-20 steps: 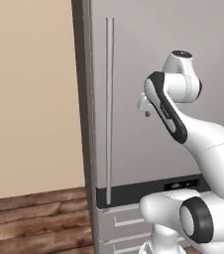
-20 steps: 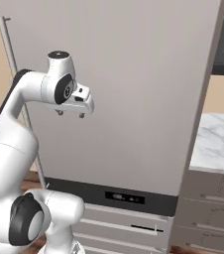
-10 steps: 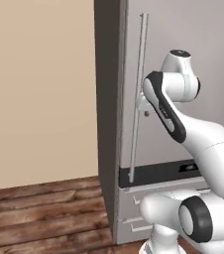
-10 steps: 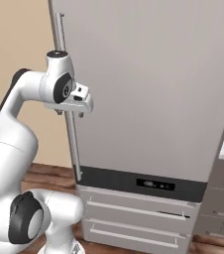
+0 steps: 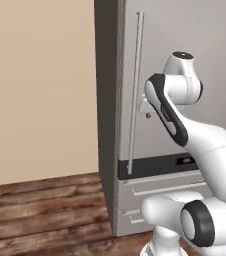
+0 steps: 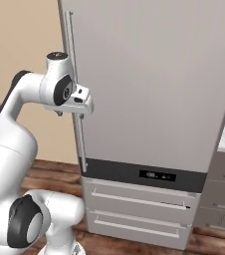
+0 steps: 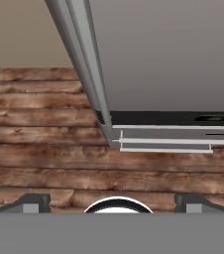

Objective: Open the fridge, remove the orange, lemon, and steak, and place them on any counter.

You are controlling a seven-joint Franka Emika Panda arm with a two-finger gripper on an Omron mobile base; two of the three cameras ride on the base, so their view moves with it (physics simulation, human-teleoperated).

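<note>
Fridge (image 6: pixel 154 84) door closed, filling frame centre and right. Gripper (image 6: pixel 79 110) beside the bar handle (image 6: pixel 74 89), left of centre; jaws apart, holding nothing.

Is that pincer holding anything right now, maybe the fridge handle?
Nothing is held. The pincer is open, close by the fridge handle, not clamped on it.

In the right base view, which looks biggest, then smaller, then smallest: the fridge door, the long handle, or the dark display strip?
1. Fridge door, by far the biggest.
2. Dark display strip, a wide band under the door.
3. Long handle: taller than the strip is wide, but very thin, so this ranking is unsure.
</note>
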